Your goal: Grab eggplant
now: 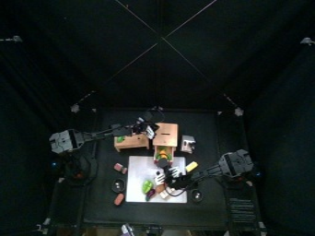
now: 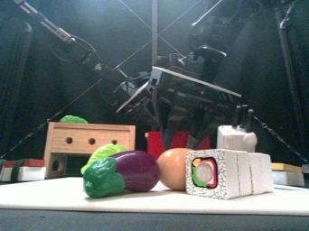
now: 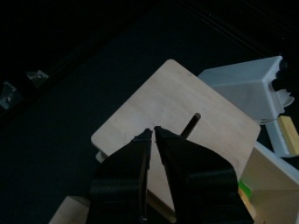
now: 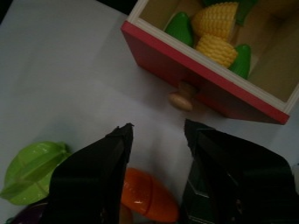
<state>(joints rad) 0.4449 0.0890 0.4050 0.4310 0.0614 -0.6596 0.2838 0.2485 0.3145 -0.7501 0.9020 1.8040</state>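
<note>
The eggplant (image 2: 136, 170), purple with a green leafy cap (image 2: 104, 173), lies on the white board (image 2: 49, 193) at the front, left of an orange ball (image 2: 175, 167). My right gripper (image 2: 169, 110) hangs above and behind it, open, with nothing between its jaws. In the right wrist view the open right gripper (image 4: 158, 129) is over the white board, and a light green leafy vegetable and a sliver of purple eggplant (image 4: 33, 215) show beside one jaw. My left gripper (image 3: 155, 134) is shut over a wooden panel (image 3: 176, 114), away from the eggplant.
A sushi roll piece (image 2: 226, 173) stands right of the orange ball. Behind are a wooden box (image 2: 82, 141), a red drawer box (image 4: 222, 61) holding corn (image 4: 216, 31), and a white knife block (image 2: 236, 137). Small items lie at the table's edges.
</note>
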